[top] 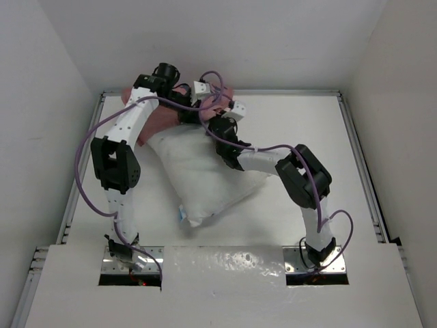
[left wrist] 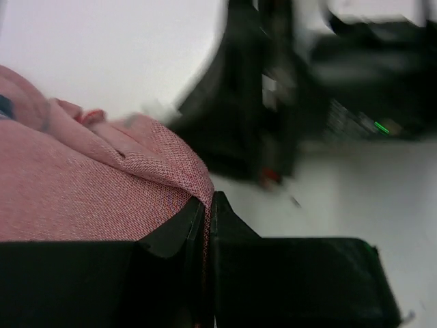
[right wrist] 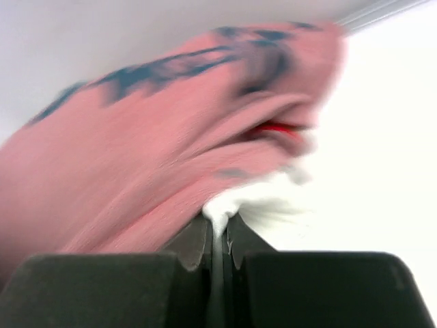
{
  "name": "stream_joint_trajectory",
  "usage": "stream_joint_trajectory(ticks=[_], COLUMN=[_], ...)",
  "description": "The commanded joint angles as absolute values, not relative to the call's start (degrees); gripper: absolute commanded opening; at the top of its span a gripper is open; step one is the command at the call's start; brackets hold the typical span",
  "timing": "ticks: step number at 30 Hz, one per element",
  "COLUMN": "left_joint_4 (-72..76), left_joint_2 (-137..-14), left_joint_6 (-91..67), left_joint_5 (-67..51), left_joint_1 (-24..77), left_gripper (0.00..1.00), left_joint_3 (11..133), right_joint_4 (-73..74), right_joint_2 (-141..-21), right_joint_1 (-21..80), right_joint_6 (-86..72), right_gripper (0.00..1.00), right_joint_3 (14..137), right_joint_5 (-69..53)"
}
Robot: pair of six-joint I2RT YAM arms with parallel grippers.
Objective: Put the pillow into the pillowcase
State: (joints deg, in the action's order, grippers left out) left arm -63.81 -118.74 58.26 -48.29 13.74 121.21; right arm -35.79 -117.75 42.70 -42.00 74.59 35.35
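Plain white walls (top: 225,41) enclose a white table (top: 300,123) edged by metal rails (top: 360,164).

Top external: mounted high behind both bases, looking down and forward across the whole table (top: 307,137), far off. Left wrist: seated just behind the left gripper (left wrist: 207,199), facing along its fingers, very close on pillowcase (left wrist: 89,198) cloth left of the tips, blurred right arm (left wrist: 249,102) beyond. Right wrist: likewise behind the right gripper (right wrist: 218,220), pillowcase above the tips, pillow (right wrist: 235,203) at them. Shared by all three: pillowcase.
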Motion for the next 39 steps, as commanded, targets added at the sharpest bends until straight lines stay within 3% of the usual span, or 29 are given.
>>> stream_joint_trajectory(ticks=[1, 7, 8, 9, 10, 11, 12, 14, 18, 19, 20, 21, 22, 23, 24, 25, 26, 27, 28, 30, 33, 39], left_joint_4=[-75.7, -75.6, -75.6, -75.6, -75.6, -75.6, -75.5, -75.6, -75.5, -75.4, -75.3, -75.2, -73.5, -72.4, -71.6, -69.2, -67.9, -66.6, -63.3, -58.6, -49.9, -40.5], left_joint_2=[-114.3, -115.6, -115.7, -115.7, -115.5, -115.3, -115.1, -113.7, -110.6, -110.0, -109.2, -108.8, -108.3, -107.0, -106.5, -105.7, -105.5, -105.3, -104.8, -104.0, -104.3, -111.4], left_joint_6=[56.2, 57.9, 57.6, 57.2, 56.8, 55.5, 54.7, 51.9, 47.7, 46.9, 45.2, 44.1, 41.0, 39.9, 39.4, 37.6, 36.7, 36.2, 34.7, 32.5, 28.8, 24.4], left_joint_5=[-58.1, -57.7, -57.6, -57.2, -57.0, -57.0, -57.0, -57.1, -55.5, -54.6, -52.7, -51.4, -50.2, -49.6, -49.2, -49.1, -48.6, -48.4, -47.9, -46.0, -41.7, -45.4], left_joint_1=[17.1, 17.4, 17.4, 17.0, 16.5, 16.1, 14.5, 11.5, 3.6, 1.8, -2.0, -3.5, -5.2, -8.1, -9.4, -12.0, -13.2, -14.1, -15.2, -17.3, -17.9, -15.6], left_gripper=[0.00, 0.03, 0.25, 0.37, 0.44, 0.67, 0.78, 0.99, 0.99, 0.86, 0.62, 0.27, 0.00, 0.00, 0.00, 0.01, 0.09, 0.33, 0.45, 0.63, 0.74, 0.80], left_joint_3=[116.8, 111.0, 110.9, 110.9, 111.0, 111.3, 112.3, 114.2, 116.0, 115.8, 114.4, 113.3, 111.7, 107.4, 104.9, 100.6, 98.9, 97.2, 94.1, 90.6, 84.7, 84.2], right_joint_4=[-31.0, -30.2, -30.1, -29.1, -28.8, -29.0, -30.3, -29.1, -16.4, -13.7, -8.1, -5.3, -3.1, -0.3, 0.4, 1.6, 1.4, 1.2, 1.4, 3.8, 8.4, 19.8], right_joint_2=[-114.2, -117.1, -117.1, -116.4, -115.8, -114.7, -113.7, -110.5, -106.4, -105.8, -105.1, -104.9, -104.9, -104.8, -104.8, -104.9, -105.0, -105.3, -105.6, -107.3, -112.3, -125.4], right_joint_1=[35.3, 34.4, 34.4, 34.4, 34.5, 34.4, 34.4, 34.5, 34.8, 35.1, 35.9, 36.5, 37.3, 39.4, 40.8, 44.0, 45.9, 47.5, 49.3, 53.6, 58.3, 60.5], right_joint_6=[-60.8, -51.7, -49.5, -45.6, -43.5, -41.3, -35.6, -26.4, -13.2, -11.2, -7.1, -5.7, -4.9, -2.5, -0.5, 4.9, 7.1, 9.1, 10.4, 12.6, 14.1, 9.6], right_gripper=[0.00, 0.00, 0.00, 0.07, 0.20, 0.58, 0.76, 0.99, 0.99, 0.98, 0.45, 0.13, 0.00, 0.00, 0.08, 0.28, 0.56, 0.91, 0.99, 0.99, 0.99, 0.99], right_joint_3=[73.9, 75.8, 76.5, 76.6, 76.1, 75.4, 74.7, 73.7, 79.1, 80.1, 82.2, 83.5, 84.4, 85.1, 85.7, 85.6, 85.6, 85.7, 86.0, 88.5, 93.3, 106.7], right_joint_5=[56.2, 49.5, 47.7, 44.5, 43.2, 41.7, 39.9, 34.4, 24.5, 21.5, 19.9, 19.1, 21.3, 22.1, 23.0, 25.9, 27.4, 29.1, 30.7, 29.3, 28.6, 34.2])
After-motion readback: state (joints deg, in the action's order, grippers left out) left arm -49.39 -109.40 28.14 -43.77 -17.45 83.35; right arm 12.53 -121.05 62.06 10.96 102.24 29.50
